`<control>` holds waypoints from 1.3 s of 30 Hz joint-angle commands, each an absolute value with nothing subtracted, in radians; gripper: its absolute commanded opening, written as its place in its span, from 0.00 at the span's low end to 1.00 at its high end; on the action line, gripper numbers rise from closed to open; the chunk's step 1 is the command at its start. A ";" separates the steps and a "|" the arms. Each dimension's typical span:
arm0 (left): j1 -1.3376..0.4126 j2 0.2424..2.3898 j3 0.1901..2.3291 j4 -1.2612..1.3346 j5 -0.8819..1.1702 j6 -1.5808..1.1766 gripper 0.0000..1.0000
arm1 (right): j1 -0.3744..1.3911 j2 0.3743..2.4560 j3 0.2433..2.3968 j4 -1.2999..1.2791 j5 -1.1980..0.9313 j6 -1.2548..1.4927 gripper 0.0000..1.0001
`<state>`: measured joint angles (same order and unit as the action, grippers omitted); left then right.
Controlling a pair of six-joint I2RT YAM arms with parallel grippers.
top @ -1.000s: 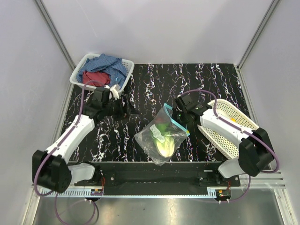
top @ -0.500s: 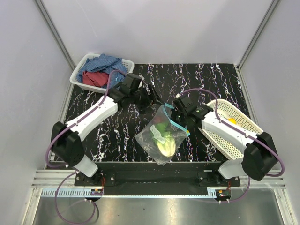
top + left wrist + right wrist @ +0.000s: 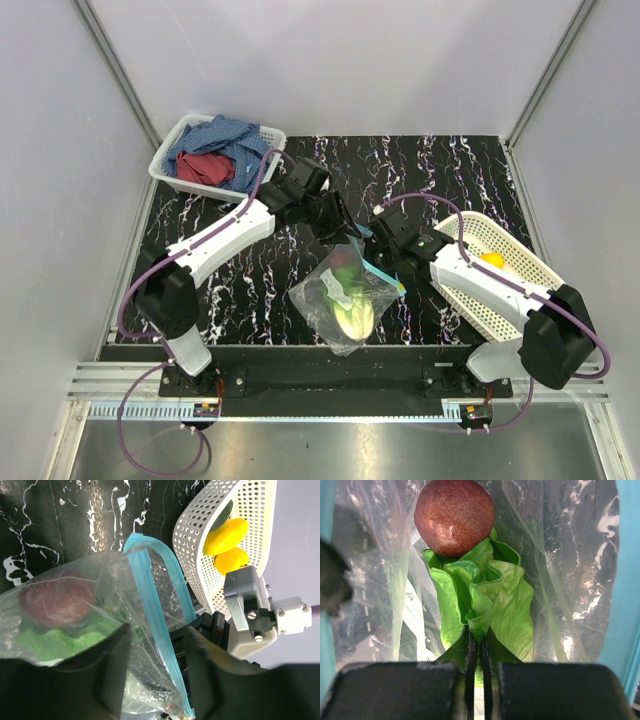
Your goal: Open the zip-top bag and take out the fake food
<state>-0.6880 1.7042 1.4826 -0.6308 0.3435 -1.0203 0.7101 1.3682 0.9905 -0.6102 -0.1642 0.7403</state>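
The zip-top bag (image 3: 345,300) lies in the middle of the black marbled table (image 3: 460,170), its long axis running near-left to far-right and its teal mouth raised toward the far right. Crinkled plastic partly veils the fake food (image 3: 485,600) inside. The right tool (image 3: 476,655) is closed at the lettuce inside the bag. The left tool (image 3: 156,635) is blurred, its prongs apart astride the teal edge. Grey walls (image 3: 330,60) surround the table.

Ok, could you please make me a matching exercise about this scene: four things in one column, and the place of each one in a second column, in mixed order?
Things
1. yellow lemons
2. green lettuce
3. blue and red cloths
4. teal zip strip

Places
A. inside the zip-top bag
B. along the mouth of the bag
C. in the oval perforated basket
D. in the rectangular basket at the far left

Pairs: 1-C, 2-A, 3-D, 4-B
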 commanded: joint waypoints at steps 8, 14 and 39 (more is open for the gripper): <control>-0.690 1.689 1.437 -0.502 0.442 -0.925 0.76 | 0.721 1.307 0.971 -0.565 -0.147 0.735 0.00; -0.696 1.718 1.447 -0.506 0.443 -0.907 0.46 | 0.724 1.302 0.974 -0.560 -0.146 0.738 0.00; -0.745 1.575 1.361 -0.400 0.480 -0.824 0.00 | 0.479 1.293 1.003 -0.629 -0.344 0.647 0.77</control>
<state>-0.7338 1.6203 1.3247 -0.4454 0.4572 -0.8181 0.5003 1.3041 0.9577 -0.6247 -0.2863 0.6941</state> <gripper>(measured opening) 0.012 0.730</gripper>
